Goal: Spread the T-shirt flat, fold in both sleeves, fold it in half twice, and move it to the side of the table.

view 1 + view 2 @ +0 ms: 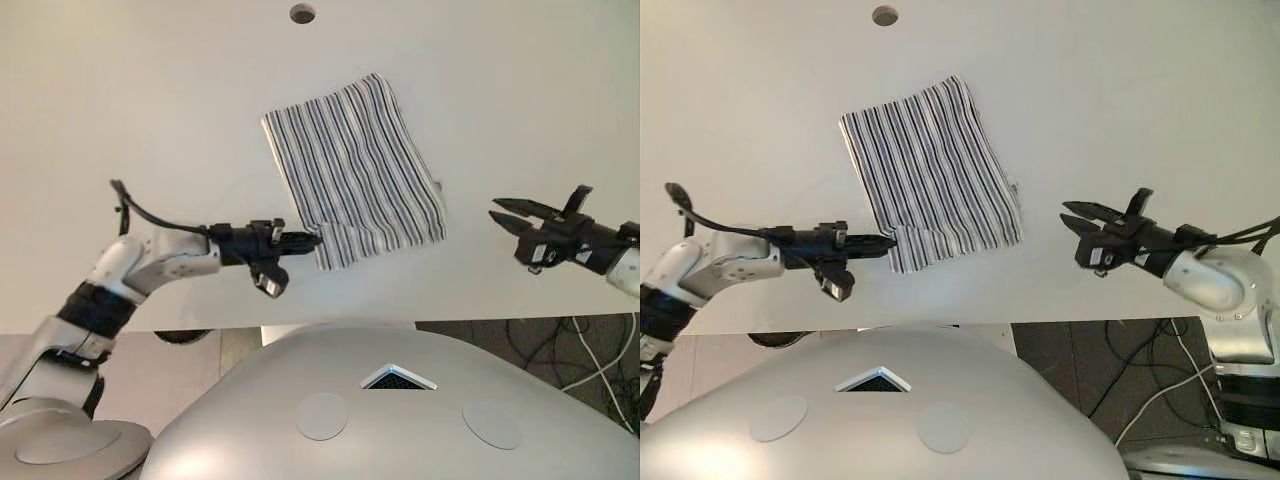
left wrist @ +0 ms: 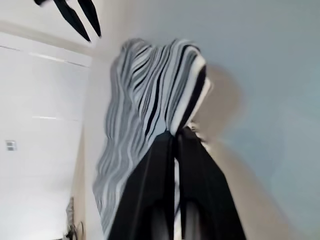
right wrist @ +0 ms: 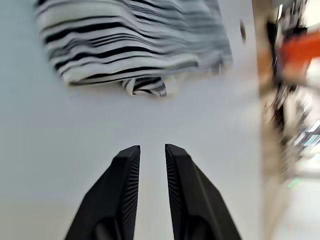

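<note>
T-shirt is striped and folded into a rough rectangle, lying on the white tabletop just past the tip of the left pincer. That pincer is pinched tight on the shirt's near corner. The right pincer hangs over the tabletop off the shirt's opposite side, not touching it, with its tips a bit apart.

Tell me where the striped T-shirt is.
In the head views the folded black-and-white striped T-shirt lies centrally on the white table, its near-left corner pinched in the left jaws.
</note>
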Controlling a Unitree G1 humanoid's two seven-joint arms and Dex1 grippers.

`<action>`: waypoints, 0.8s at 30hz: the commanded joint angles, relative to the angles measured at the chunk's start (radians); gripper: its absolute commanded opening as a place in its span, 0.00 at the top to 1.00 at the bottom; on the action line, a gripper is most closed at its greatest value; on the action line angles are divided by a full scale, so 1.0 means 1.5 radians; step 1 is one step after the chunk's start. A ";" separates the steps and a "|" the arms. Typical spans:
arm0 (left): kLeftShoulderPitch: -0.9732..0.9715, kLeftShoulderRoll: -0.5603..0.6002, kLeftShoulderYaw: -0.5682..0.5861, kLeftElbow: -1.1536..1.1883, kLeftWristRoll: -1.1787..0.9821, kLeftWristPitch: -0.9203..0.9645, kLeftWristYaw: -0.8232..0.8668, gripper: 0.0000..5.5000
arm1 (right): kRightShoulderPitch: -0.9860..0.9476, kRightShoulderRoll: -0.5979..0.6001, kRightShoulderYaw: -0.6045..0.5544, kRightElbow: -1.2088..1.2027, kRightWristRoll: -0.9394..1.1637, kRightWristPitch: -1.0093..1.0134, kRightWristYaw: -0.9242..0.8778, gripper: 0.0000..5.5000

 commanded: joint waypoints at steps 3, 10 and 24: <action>0.088 0.070 0.017 0.010 0.102 0.020 -0.009 1.00 | -0.097 0.004 0.004 0.061 -0.251 -0.234 -0.212 0.64; 0.082 0.085 0.031 0.018 0.131 0.004 0.002 1.00 | -0.247 0.016 0.159 0.114 -0.523 -0.294 -0.393 0.61; 0.061 0.058 0.024 0.009 0.146 0.002 0.005 1.00 | -0.338 0.009 0.379 0.091 -0.611 -0.235 -0.463 0.61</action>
